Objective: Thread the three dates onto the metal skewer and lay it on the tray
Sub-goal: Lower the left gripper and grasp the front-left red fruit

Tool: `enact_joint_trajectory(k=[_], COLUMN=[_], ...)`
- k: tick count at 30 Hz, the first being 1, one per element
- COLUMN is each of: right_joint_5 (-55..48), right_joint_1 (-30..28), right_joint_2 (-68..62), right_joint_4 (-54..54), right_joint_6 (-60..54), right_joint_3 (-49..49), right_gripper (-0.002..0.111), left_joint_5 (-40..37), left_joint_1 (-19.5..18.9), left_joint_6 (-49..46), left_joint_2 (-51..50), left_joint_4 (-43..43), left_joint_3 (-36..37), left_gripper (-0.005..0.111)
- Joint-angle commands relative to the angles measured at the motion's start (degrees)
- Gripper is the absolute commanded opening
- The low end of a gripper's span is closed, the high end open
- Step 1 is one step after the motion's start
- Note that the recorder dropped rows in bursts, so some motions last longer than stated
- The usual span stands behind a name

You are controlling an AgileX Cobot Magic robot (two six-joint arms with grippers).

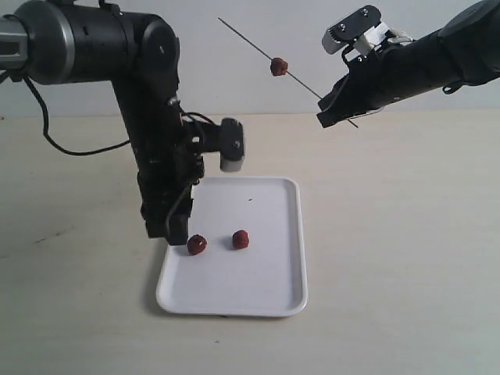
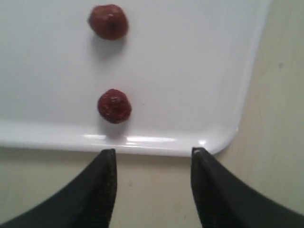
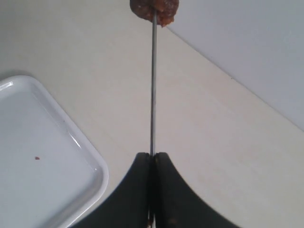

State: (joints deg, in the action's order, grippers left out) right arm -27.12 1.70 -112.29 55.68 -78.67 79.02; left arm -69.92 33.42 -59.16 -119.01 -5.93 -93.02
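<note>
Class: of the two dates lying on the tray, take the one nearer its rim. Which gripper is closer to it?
Left. The left gripper hovers open just beside that date; the right gripper is raised far off, holding the skewer.

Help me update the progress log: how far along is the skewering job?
Done: the first date is threaded on the metal skewer. In hand: the right gripper is shut on the skewer, holding it aloft; the left gripper is open at the tray edge beside the nearer loose date. Left: that one and the other loose date need threading, then the skewer goes onto the tray.
</note>
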Motion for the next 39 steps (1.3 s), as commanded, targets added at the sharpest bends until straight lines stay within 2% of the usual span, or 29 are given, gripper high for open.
enact_joint_trajectory(k=[1, 8, 14, 18, 28, 39], right_joint_5=[-0.1, -0.1, -0.1, -0.1, -0.1, -0.1], right_joint_1=[-0.1, -0.1, -0.1, -0.1, -0.1, -0.1], right_joint_2=[0.5, 0.5, 0.5, 0.5, 0.5, 0.5], right_joint_4=[0.4, 0.4, 0.4, 0.4, 0.4, 0.9], right_joint_6=[0.6, 0.6, 0.9, 0.9, 0.9, 0.8], right_joint_3=[0.3, 0.3, 0.3, 0.3, 0.3, 0.3], right_gripper=[0.0, 0.0, 0.0, 0.0, 0.0, 0.0], left_joint_5=[0.0, 6.2, 10.2, 10.6, 22.3, 23.3], left_joint_1=[2.3, 2.6, 2.7, 2.7, 2.7, 2.7], left_joint_6=[-9.7, -10.9, -12.8, -14.5, -17.5, -19.9], left_joint_2=[0.5, 0.5, 0.4, 0.4, 0.4, -0.1], left_joint_4=[5.9, 7.0, 6.7, 6.7, 6.7, 6.7], left_joint_3=[3.6, 5.4, 6.8, 7.8, 10.8, 10.8], left_gripper=[0.049, 0.049, 0.063, 0.063, 0.063, 0.063])
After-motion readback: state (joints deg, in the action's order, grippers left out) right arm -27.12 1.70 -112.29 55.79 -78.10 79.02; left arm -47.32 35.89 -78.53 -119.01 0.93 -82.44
